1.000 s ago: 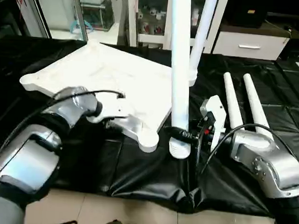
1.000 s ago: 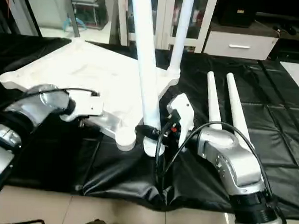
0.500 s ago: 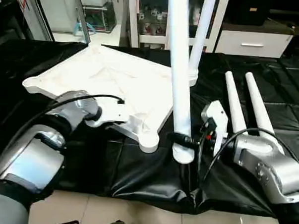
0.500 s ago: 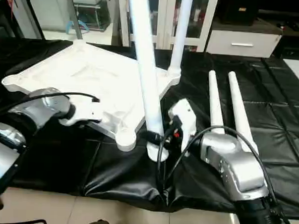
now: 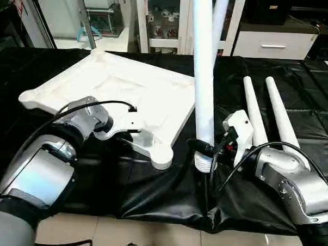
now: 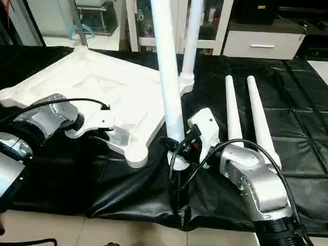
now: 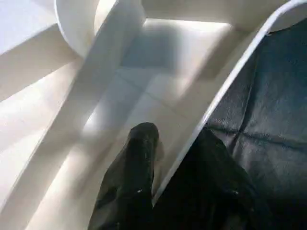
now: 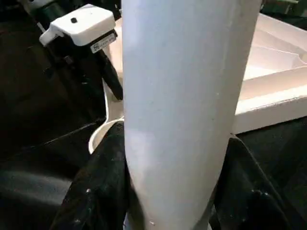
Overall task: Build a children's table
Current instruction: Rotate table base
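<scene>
Left gripper (image 7: 165, 167) now closing over tabletop (image 5: 127, 86) rim, steadying it; right gripper (image 8: 168, 191) clenched on upright leg (image 5: 203, 75), socket next.

Children's table, half built, underside up.
White ribbed tabletop (image 5: 127, 88) lies tilted; one leg (image 6: 192, 31) stands in its far socket, another leg (image 5: 203, 81) stands upright beside the near corner, two spare legs (image 5: 265, 114) lie side by side.

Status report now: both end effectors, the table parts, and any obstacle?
Left end effector straddling tabletop rim near corner socket. Right end effector shut on upright leg, beside socket. One leg fitted; two spare legs lying right. No obstacle seen.
</scene>
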